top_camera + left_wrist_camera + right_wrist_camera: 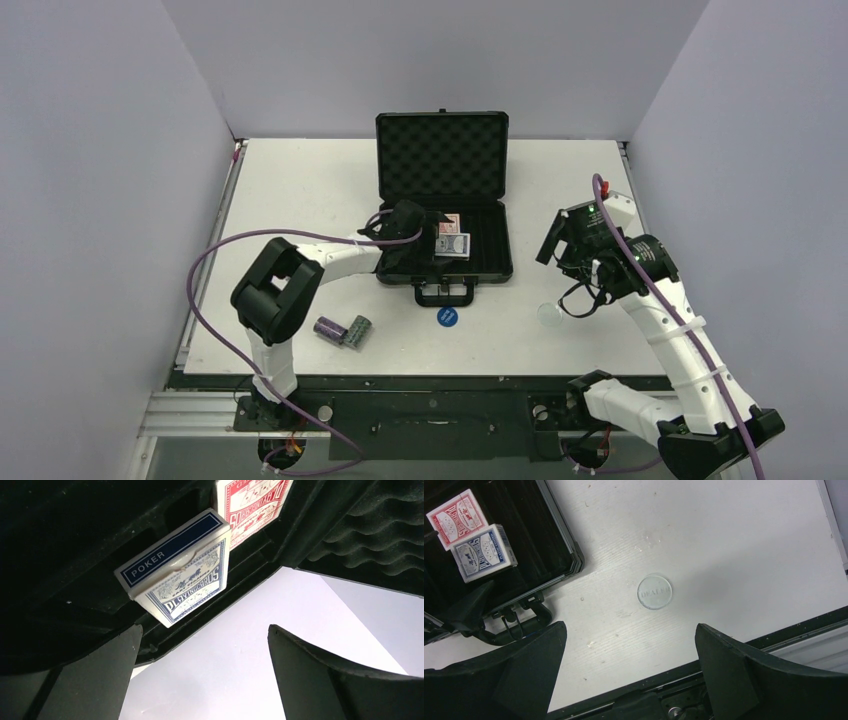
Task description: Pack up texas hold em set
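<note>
White tabletop [300,190], pale lilac walls [100,150]: open black case [442,150] far centre, chip stacks [343,330] near left, blue disc [447,317] beside its handle [445,293]. Left wrist: left gripper [204,645] spread, empty, by blue deck [180,575] and red deck [252,505] inside. Right wrist: right gripper [631,630] spread above clear dealer disc [654,591].

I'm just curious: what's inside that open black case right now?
A red deck and a blue deck lie side by side inside. The left gripper covers the left part of the case, so that is hidden.
</note>
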Controlling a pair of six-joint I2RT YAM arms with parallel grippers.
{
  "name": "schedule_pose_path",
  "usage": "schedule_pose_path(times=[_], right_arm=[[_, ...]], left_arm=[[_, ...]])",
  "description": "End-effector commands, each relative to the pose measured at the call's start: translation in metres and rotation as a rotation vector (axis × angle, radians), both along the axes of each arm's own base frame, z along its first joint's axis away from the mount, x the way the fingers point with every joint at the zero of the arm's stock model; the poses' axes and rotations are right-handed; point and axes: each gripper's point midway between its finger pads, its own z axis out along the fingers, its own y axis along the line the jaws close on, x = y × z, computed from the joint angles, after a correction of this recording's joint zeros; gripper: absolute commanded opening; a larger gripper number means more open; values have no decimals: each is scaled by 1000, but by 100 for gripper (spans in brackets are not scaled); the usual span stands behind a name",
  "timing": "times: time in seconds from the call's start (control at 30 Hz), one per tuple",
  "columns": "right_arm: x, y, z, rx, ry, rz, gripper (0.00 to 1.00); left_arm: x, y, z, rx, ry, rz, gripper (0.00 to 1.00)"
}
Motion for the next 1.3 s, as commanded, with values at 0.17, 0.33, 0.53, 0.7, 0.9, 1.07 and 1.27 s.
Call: schedule_pose_path(times=[0.17, 0.33, 0.53, 0.7, 0.9, 1.07, 1.27], right_arm=[[4, -2, 7, 2, -22, -22, 96], [9, -2, 13, -5, -39, -17, 96], [21, 16, 19, 60, -55, 39, 95], [34, 41, 21, 132, -66, 101, 96], [54, 86, 17, 84, -20, 230, 96], [68, 121, 17, 29, 29, 330, 96], [87, 149, 2, 47, 59, 379, 95]], left_arm=[[10, -2, 31, -92, -39, 25, 96], [7, 13, 60, -69, -98, 1, 96], [4, 51, 107, 26, -242, -111, 96], [-17, 110, 110, 210, -288, -181, 96], [-59, 211, 116, 637, -371, -286, 96], [-107, 269, 135, 875, -434, -360, 96], [-151, 312, 154, 1091, -508, -423, 96]])
